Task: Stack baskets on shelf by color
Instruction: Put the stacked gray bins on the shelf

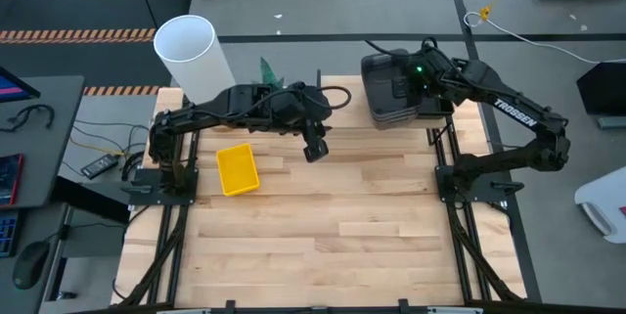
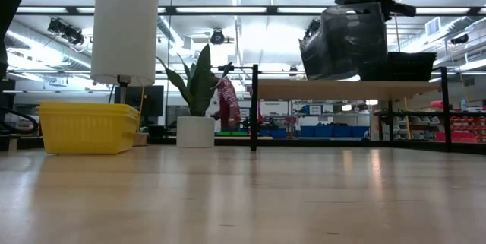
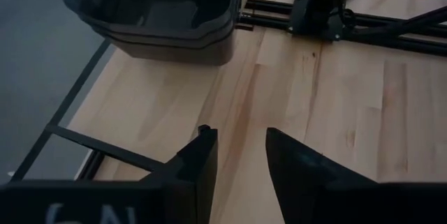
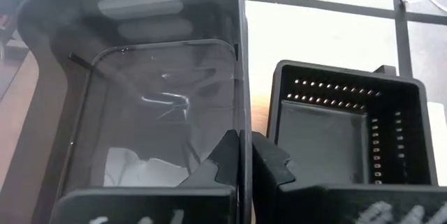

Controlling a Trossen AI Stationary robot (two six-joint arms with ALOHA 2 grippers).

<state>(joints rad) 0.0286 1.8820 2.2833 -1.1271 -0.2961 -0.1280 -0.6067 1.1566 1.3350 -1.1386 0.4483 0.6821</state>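
Grey basket held tilted above shelf.
Right gripper clamped its wall beside black basket; left gripper hung parted, empty.

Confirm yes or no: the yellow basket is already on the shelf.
No. In the high view the yellow basket sits on the tabletop near the left arm, apart from the shelf at the far right.

Ahead of our left pincer the worktop lies bare. Beside our right pincer, the black basket crowds close, and the shelf lies beneath.
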